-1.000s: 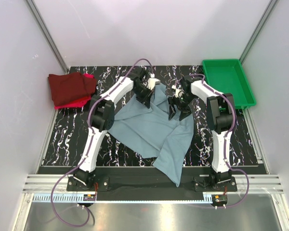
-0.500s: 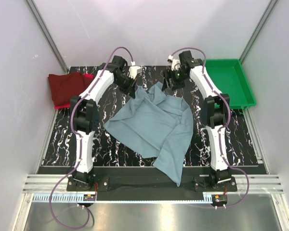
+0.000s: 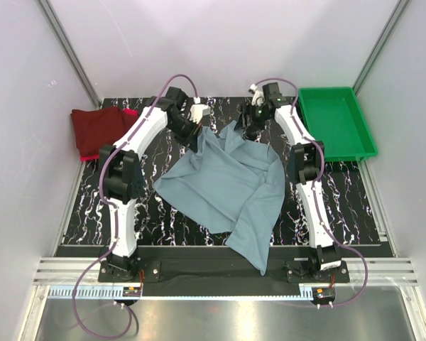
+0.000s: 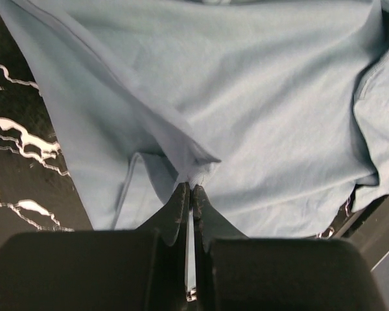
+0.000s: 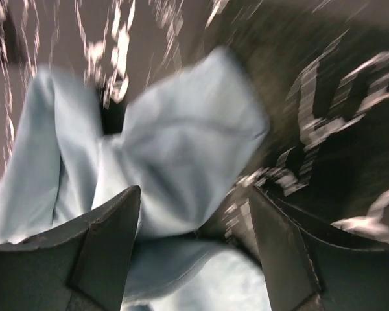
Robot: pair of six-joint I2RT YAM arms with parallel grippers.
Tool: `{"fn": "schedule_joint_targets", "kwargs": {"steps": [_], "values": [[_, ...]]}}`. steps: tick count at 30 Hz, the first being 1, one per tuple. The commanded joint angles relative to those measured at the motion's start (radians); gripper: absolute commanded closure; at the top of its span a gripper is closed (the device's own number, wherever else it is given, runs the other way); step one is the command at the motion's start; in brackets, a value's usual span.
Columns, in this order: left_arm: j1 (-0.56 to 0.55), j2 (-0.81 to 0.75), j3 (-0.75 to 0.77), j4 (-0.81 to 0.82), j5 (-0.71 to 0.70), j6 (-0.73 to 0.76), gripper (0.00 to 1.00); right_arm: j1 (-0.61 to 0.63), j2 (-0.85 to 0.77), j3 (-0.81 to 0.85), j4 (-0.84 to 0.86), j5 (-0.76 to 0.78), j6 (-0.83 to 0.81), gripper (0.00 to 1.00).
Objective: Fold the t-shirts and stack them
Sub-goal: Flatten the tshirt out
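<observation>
The large grey-blue t-shirt (image 3: pixel 227 185) lies spread and rumpled on the black marbled table, one part hanging over the front edge. My left gripper (image 3: pixel 197 131) is shut on the shirt's far left edge; in the left wrist view the jaws pinch a fold of the cloth (image 4: pixel 193 170). My right gripper (image 3: pixel 252 128) is open above the shirt's far right part; in the right wrist view (image 5: pixel 194 194) its fingers (image 5: pixel 110 227) stand wide apart over the bunched cloth (image 5: pixel 181 155). The dark maroon t-shirt (image 3: pixel 103 128) lies folded on the bright red one (image 3: pixel 106 150) at the far left.
A green plastic tray (image 3: pixel 337 122) stands at the far right corner. Grey walls and metal frame rails surround the table (image 3: pixel 99 206). The arms' bases sit on the black rail at the near edge.
Both arms moved over the shirt's far part. The left gripper has pulled the far left edge outward; the right gripper has moved well toward the far edge.
</observation>
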Motion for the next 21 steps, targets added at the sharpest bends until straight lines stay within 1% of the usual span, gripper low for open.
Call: {"fn": "schedule_joint_targets", "kwargs": {"steps": [1,5,8,13,15,17,18,21], "values": [[-0.024,-0.078,-0.022,-0.007,-0.046,0.034,1.00,-0.051,0.036,0.080,0.138,-0.017,0.098,0.25],[-0.046,-0.071,-0.029,-0.013,-0.049,0.031,1.00,-0.061,0.084,0.098,0.193,-0.020,0.170,0.26],[-0.061,-0.054,-0.015,-0.013,-0.046,0.024,1.00,-0.058,0.112,0.103,0.195,-0.026,0.179,0.28],[-0.075,-0.026,0.010,-0.010,-0.047,0.017,1.00,-0.032,0.112,0.083,0.137,-0.058,0.126,0.31],[-0.078,-0.018,0.013,-0.003,-0.037,0.008,1.00,-0.003,0.107,0.071,0.079,-0.035,0.063,0.35],[-0.078,-0.005,0.022,-0.002,-0.026,0.001,1.00,0.014,0.098,0.033,0.048,-0.024,0.031,0.36],[-0.079,0.000,0.027,0.000,-0.021,-0.006,1.00,0.022,0.096,0.025,0.036,-0.023,0.026,0.37],[-0.082,0.009,0.042,0.007,-0.001,-0.014,1.00,0.048,0.098,0.002,0.019,0.003,0.009,0.43]]}}
